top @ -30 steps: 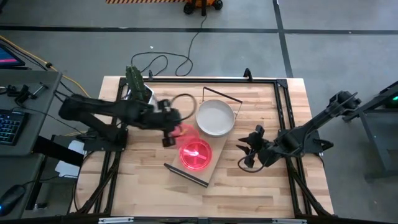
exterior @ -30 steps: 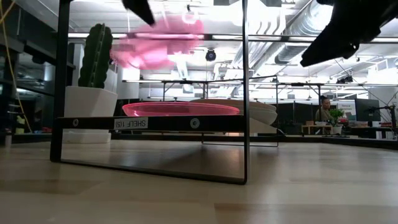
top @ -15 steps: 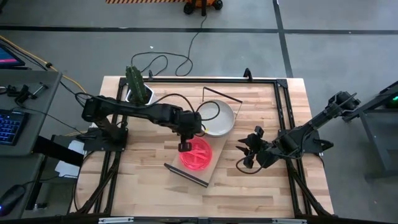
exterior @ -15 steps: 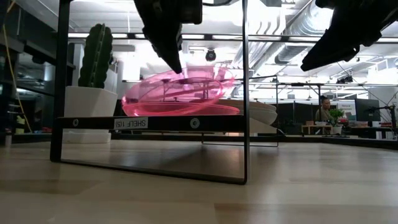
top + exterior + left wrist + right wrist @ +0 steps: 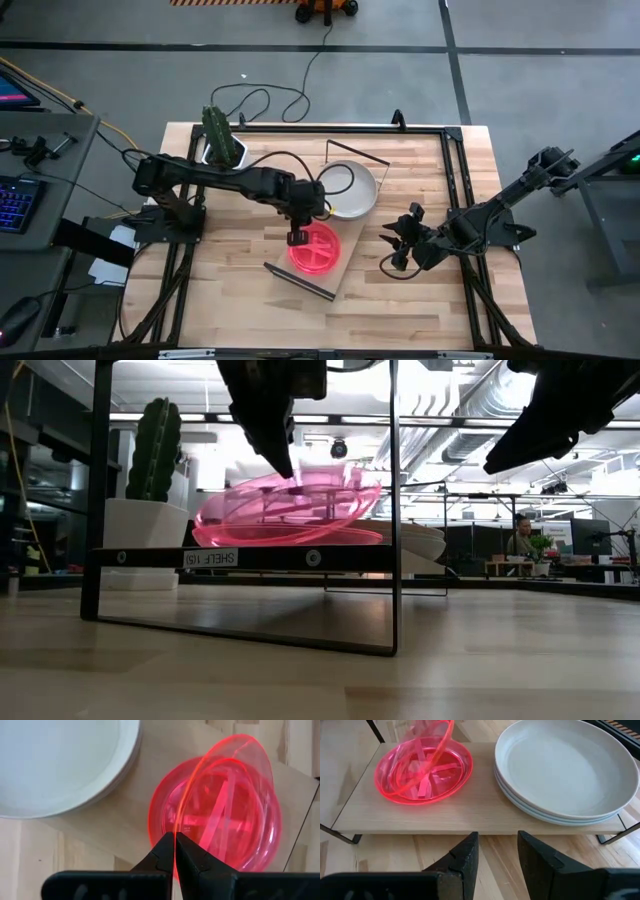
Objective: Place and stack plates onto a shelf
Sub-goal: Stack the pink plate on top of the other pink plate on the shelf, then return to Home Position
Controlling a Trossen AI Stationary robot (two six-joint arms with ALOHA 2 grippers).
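Observation:
My left gripper point(image 5: 298, 236) is shut on a translucent pink plate point(image 5: 290, 508), which tilts over the pink plate or plates point(image 5: 250, 835) lying on the near part of the wooden shelf point(image 5: 349, 232). A stack of white plates point(image 5: 347, 190) rests flat on the shelf's far part and also shows in the right wrist view point(image 5: 565, 770). My right gripper point(image 5: 399, 246) is open and empty, to the right of the shelf and above the table, and it faces the shelf point(image 5: 485, 815). My left gripper pinches the pink plate's rim point(image 5: 176, 827) between its two fingers, on the plate's left side. The fingers point(image 5: 275, 450) come from above and point down. The plate is tilted, and its low edge point(image 5: 205, 525) is down at the pink plate lying on the shelf.
A white pot with a green cactus point(image 5: 220, 142) stands at the far left of the table, behind the shelf in the low view point(image 5: 150, 470). Black wire frames point(image 5: 395, 510) stand at the shelf's ends. Bare tabletop lies near the front edge point(image 5: 330, 320).
My left gripper has carried the pink plate from the table's left side toward the right and near edge, and down over the pink plate on the shelf. In the last half second it has barely moved, and the plate stays tilted.

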